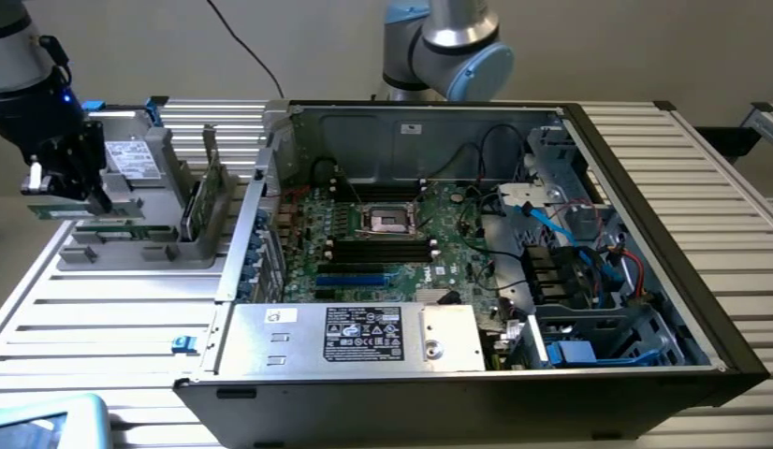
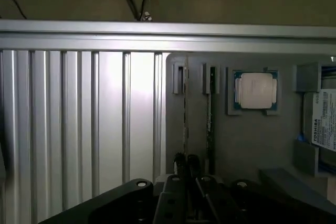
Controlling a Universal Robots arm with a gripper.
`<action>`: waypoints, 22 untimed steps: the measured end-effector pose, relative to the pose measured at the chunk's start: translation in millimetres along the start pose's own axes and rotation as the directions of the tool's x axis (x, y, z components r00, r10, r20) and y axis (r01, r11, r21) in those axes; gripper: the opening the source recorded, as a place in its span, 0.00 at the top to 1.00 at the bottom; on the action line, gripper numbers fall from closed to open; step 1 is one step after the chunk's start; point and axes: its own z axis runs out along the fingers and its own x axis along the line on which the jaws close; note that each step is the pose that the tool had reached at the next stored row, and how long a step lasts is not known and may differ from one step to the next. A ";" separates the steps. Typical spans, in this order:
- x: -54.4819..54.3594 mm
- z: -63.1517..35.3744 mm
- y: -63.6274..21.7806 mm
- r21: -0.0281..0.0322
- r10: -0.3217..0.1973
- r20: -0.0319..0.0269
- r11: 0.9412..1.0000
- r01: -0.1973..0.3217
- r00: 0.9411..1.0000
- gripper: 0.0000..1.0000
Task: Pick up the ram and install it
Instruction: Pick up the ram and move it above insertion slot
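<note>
Edgewise, the ram (image 2: pixel 185 108) is held above the gray tray (image 2: pixel 252 145), processor (image 2: pixel 255 91) inside.

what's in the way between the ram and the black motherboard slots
The computer case's side wall stands between the ram in the gripper and the black slots; the case is open on top.

1. The exterior view looked down from high and far back over the open computer case (image 1: pixel 400 140) and the table (image 1: pixel 87 318).
2. The wrist view faced down the gripper (image 2: pixel 186 160), close to the ram (image 2: pixel 185 114).
3. Both shared the grey holder (image 1: pixel 124 248) (image 2: pixel 252 140), at the exterior view's left.
</note>
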 end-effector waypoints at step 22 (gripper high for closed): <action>16.1 -96.4 -52.3 0.000 -0.003 0.017 1.000 0.003 1.000 0.87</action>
